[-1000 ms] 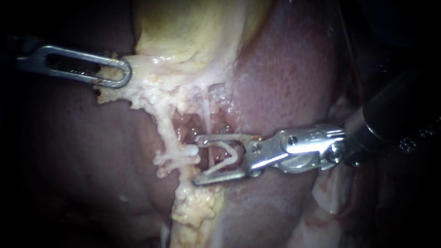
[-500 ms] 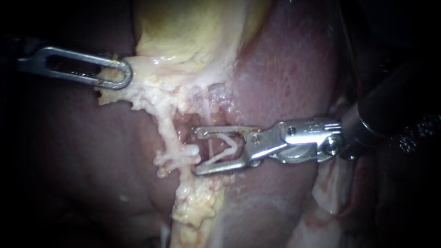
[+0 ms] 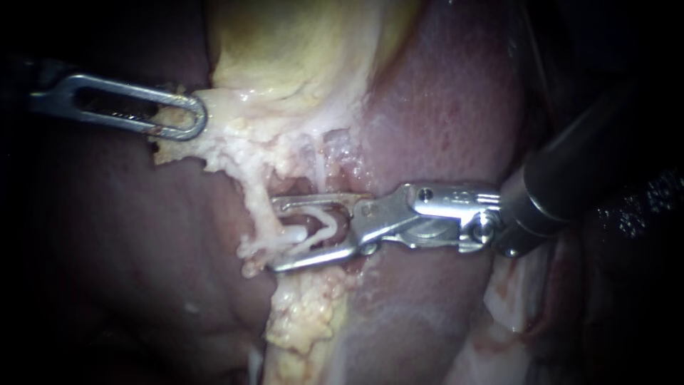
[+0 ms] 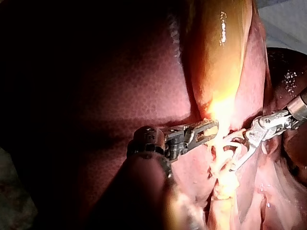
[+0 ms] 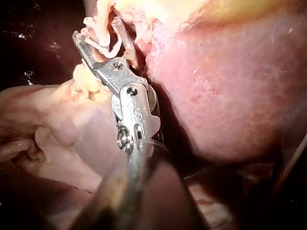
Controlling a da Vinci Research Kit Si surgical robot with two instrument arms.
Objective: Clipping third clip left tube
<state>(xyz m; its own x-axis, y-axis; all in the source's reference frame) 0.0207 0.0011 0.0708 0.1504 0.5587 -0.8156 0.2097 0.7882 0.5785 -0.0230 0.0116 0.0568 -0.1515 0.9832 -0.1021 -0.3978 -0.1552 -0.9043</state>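
- In the endoscope view my left instrument (image 3: 194,117) sits at 10 o'clock, its jaws clamped on pale tissue (image 3: 214,146) at the gallbladder's (image 3: 299,50) lower edge.
- My right instrument (image 3: 274,236) comes in from 3 o'clock; its jaws stand wide, holding 1 white clip (image 3: 326,222) between them.
- The left tube (image 3: 258,203) lies toward 8 o'clock of centre, at those jaw tips; whether it is inside them I cannot tell.
- 2 fixed clips sit on it there.
- The liver (image 3: 442,107) fills 2 o'clock.
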